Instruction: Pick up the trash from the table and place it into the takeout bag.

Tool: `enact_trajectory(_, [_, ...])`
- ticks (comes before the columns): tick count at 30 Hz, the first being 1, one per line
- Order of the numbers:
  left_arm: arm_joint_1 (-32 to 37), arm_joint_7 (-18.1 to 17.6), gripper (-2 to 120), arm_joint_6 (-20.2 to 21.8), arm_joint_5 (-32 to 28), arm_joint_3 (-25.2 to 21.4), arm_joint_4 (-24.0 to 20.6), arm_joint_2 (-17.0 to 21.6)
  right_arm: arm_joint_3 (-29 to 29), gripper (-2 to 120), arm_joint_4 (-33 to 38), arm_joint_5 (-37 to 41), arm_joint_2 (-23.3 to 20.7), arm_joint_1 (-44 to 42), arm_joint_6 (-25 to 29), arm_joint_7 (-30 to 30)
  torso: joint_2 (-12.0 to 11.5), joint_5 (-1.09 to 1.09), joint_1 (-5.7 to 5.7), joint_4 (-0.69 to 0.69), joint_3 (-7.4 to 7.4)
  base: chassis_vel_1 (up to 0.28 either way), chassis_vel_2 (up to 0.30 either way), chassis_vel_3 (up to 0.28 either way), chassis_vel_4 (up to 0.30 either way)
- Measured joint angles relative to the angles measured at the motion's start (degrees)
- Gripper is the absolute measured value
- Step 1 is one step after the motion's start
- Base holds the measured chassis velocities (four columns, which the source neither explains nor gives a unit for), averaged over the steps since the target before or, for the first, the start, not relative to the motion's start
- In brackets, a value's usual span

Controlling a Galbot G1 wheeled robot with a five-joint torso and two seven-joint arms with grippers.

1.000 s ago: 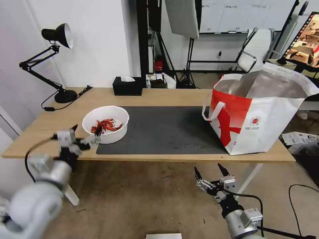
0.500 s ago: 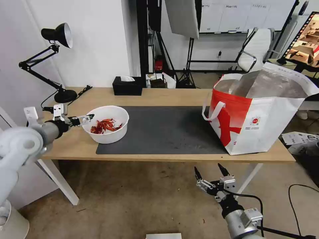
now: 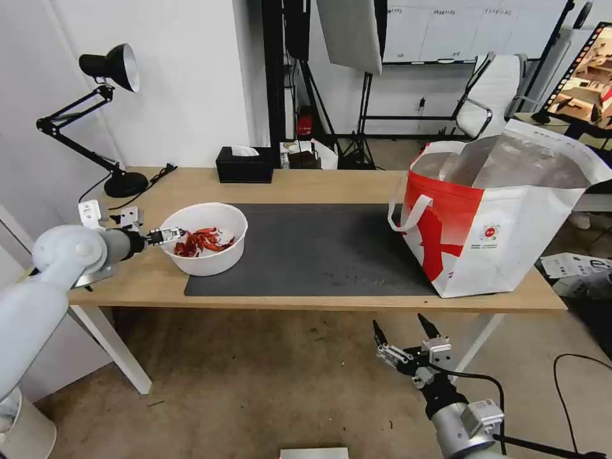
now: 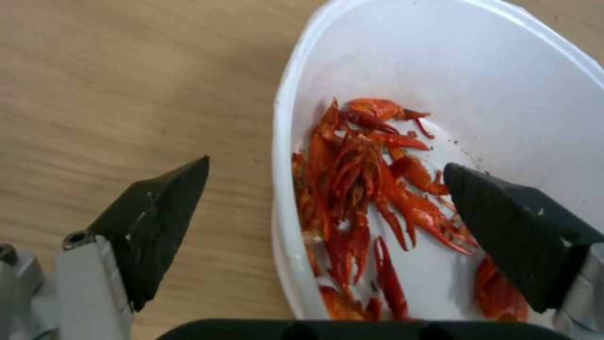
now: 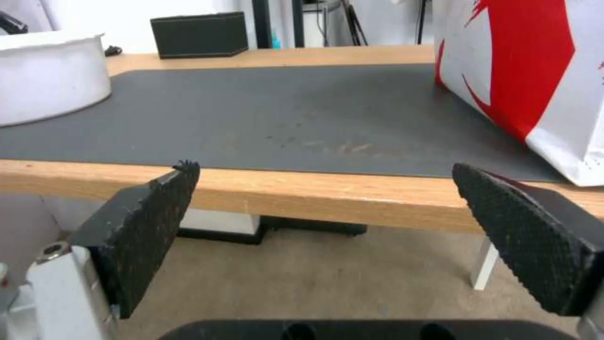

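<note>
The trash in sight is a white bowl (image 3: 210, 262) holding red shells (image 3: 205, 241), standing on the left end of the dark mat (image 3: 319, 255) on the light-wood table (image 3: 319, 183). My left gripper (image 3: 171, 236) is at the bowl's left rim. In the left wrist view the left gripper (image 4: 327, 189) is open, with one finger (image 4: 154, 226) over the wood outside the bowl (image 4: 503, 85) and the other above the shells (image 4: 365, 174) inside. The takeout bag (image 3: 503, 242) stands open at the table's right end. My right gripper (image 3: 407, 333) is held open in front of the table's front edge.
A black tissue box (image 3: 244, 167) sits at the table's back edge and a black desk lamp (image 3: 118, 180) at the back left corner. A chair and stands fill the room behind. The right wrist view faces the table's front edge (image 5: 302, 193), with the bag (image 5: 522, 71) on one side.
My left arm has come down from above the table's front left edge and moved in to the bowl's left rim. The right arm, bowl and bag have not moved.
</note>
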Motion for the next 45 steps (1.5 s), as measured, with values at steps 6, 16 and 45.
enact_trajectory(6, [-1.2, -4.6, 87, -0.2, -1.8, 1.4, 0.4, -0.5, 0.0, 100, 0.0, 0.0, 0.0, 0.0, 0.0, 0.0, 0.0, 0.0, 0.0, 0.0, 0.0, 0.0, 0.0, 0.0, 0.0])
enact_trajectory(16, [-1.3, -5.3, 52, -0.3, -2.1, 2.3, 0.6, 0.0, 0.0, 100, 0.0, 0.0, 0.0, 0.0, 0.0, 0.0, 0.0, 0.0, -0.01, 0.01, 0.0, 0.0, 0.0, 0.0, 0.0])
enact_trajectory(45, [-5.9, 4.4, 0, -12.7, 15.5, 7.9, -9.2, 0.8, 0.0, 100, 0.0, 0.0, 0.0, 0.0, 0.0, 0.0, 0.0, 0.0, -0.01, 0.0, 0.0, 0.0, 0.0, 0.0, 0.0])
